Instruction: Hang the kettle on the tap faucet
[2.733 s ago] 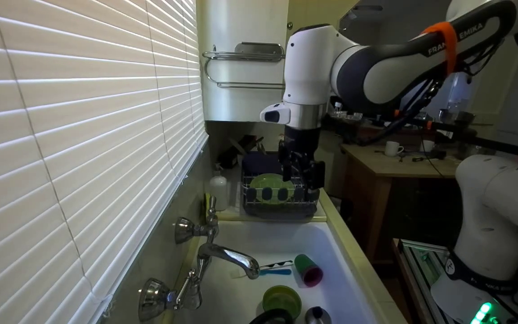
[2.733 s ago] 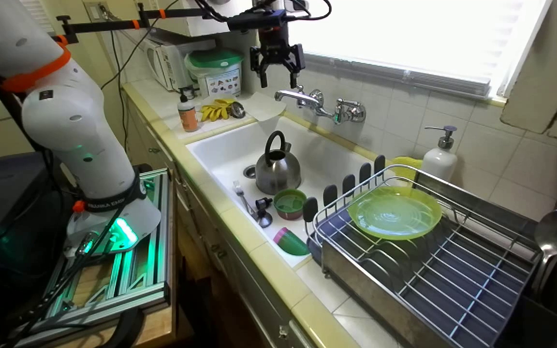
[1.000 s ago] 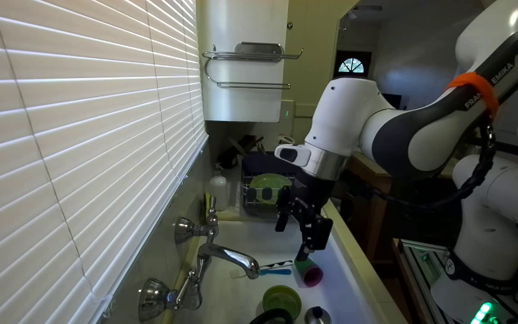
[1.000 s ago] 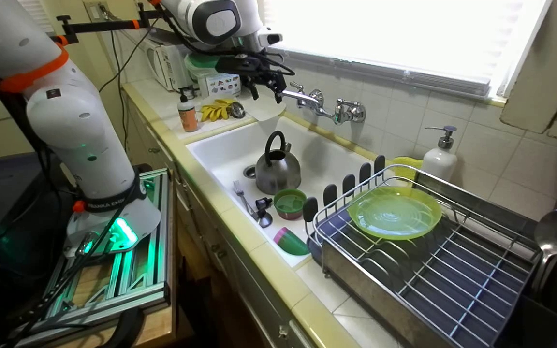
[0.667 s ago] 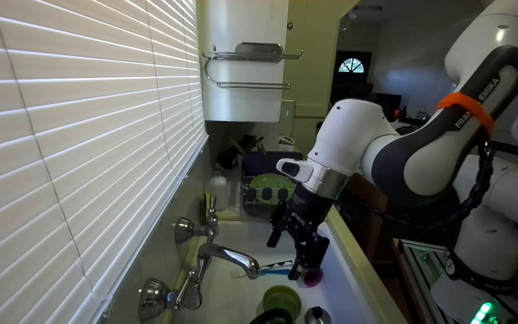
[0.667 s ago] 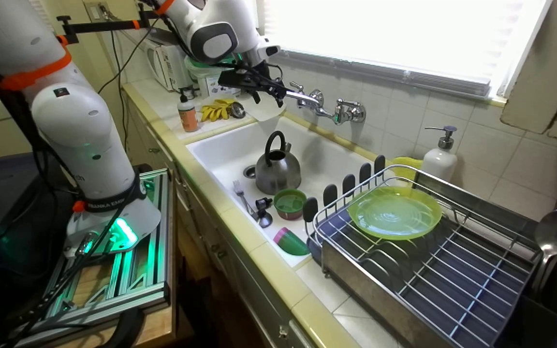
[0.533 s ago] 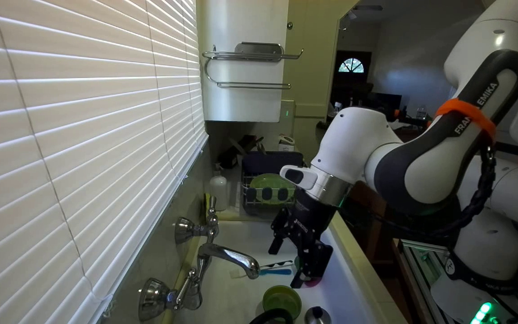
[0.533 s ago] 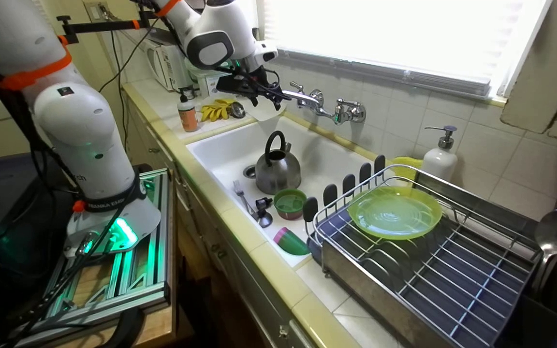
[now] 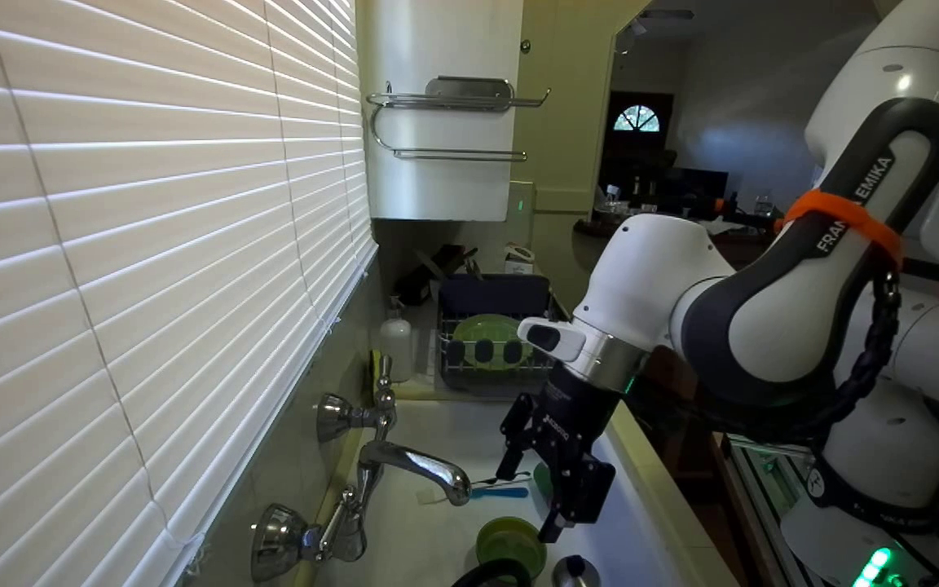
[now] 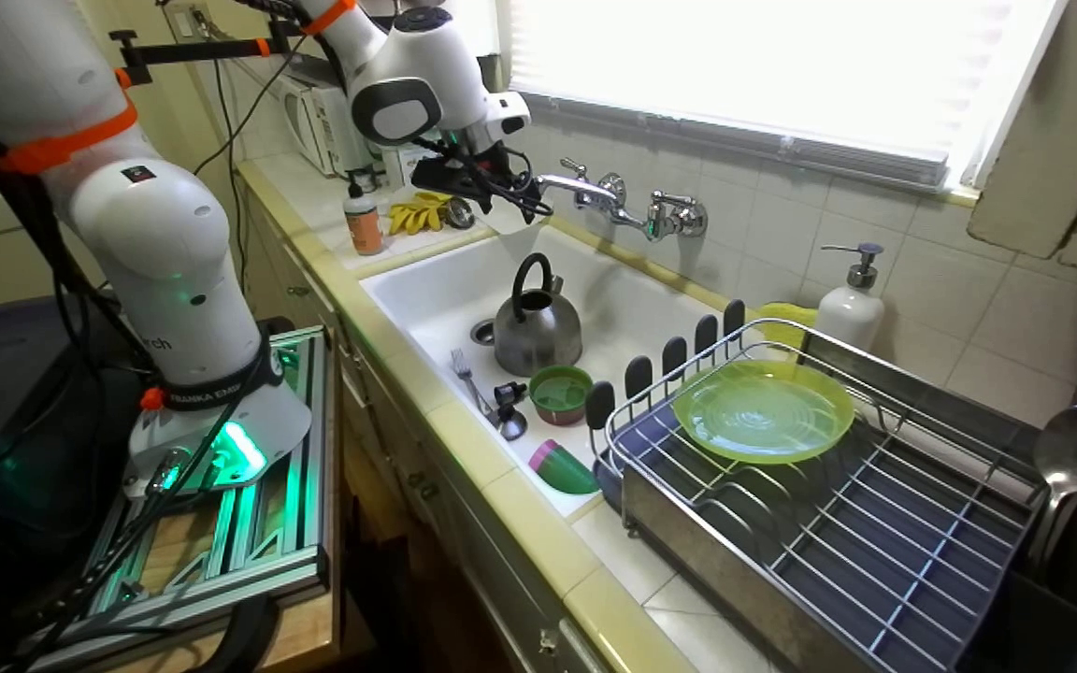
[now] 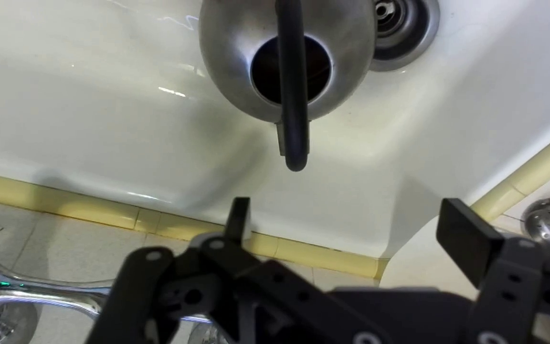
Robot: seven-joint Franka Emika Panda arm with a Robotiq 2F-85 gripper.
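The kettle (image 10: 538, 338) has a grey metal body and a black arched handle. It stands upright in the sink; in an exterior view only its handle (image 9: 495, 573) shows at the bottom edge. The wrist view shows the kettle (image 11: 229, 62) from above, its handle pointing toward the fingers. The silver tap faucet (image 10: 585, 190) juts from the wall over the sink; it also shows in the exterior view (image 9: 421, 466) and wrist view (image 11: 50, 294). My gripper (image 9: 528, 503) is open, empty and tilted, above the kettle and beside the spout end. Its fingers (image 11: 346, 205) stand wide apart, clear of the handle.
The sink (image 10: 436, 280) also holds a green bowl (image 10: 561, 393), a green-pink cup (image 10: 565, 469), a fork (image 10: 468, 376) and a small black-silver item (image 10: 508, 404). A dish rack (image 10: 875, 523) with a green plate stands beside it. Yellow gloves (image 10: 419, 213) lie on the counter.
My gripper has come down from upright above the sink to lower and tilted, near the spout's height. It has stayed open. The kettle and faucet have not moved.
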